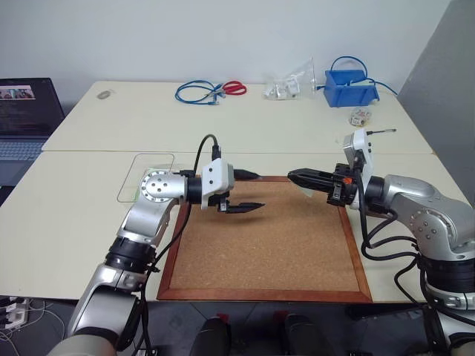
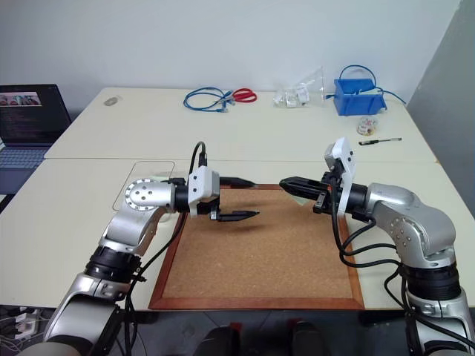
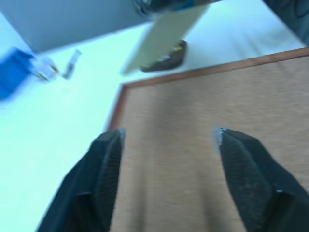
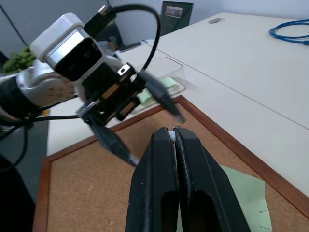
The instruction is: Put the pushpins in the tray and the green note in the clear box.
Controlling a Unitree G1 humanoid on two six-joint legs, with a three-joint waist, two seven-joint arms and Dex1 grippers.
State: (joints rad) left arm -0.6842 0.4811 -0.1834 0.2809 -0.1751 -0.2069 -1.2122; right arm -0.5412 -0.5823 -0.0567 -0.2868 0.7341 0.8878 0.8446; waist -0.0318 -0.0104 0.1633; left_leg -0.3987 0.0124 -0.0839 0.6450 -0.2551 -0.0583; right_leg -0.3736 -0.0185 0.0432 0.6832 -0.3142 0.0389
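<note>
Reading the scene from the biggest thing down, we find the cork board [image 1: 274, 245] bare as far as we can make out, with both arms raised over it; we judge the task to be midway, neither half plainly finished.

The clear box [image 1: 148, 167] sits on the table just off the board's far left corner; the right wrist view shows something pale green lying inside it, though we cannot tell what it is.

The left gripper [image 1: 260, 190] hangs above the board with its two fingers spread wide and nothing between them; the right gripper [image 1: 291, 175] faces it, fingers pressed together.

The green note [image 3: 164, 34] hangs from those closed right fingers in the left wrist view, so we take it to be pinched there, clear of the board and well apart from the box; boxing it remains to be done.

The tray [image 3: 166, 57] lies just past the board's right edge, near the far corner; its contents are too blurred to judge.

The pushpins we cannot pick out anywhere, so that half stays uncertain.
</note>
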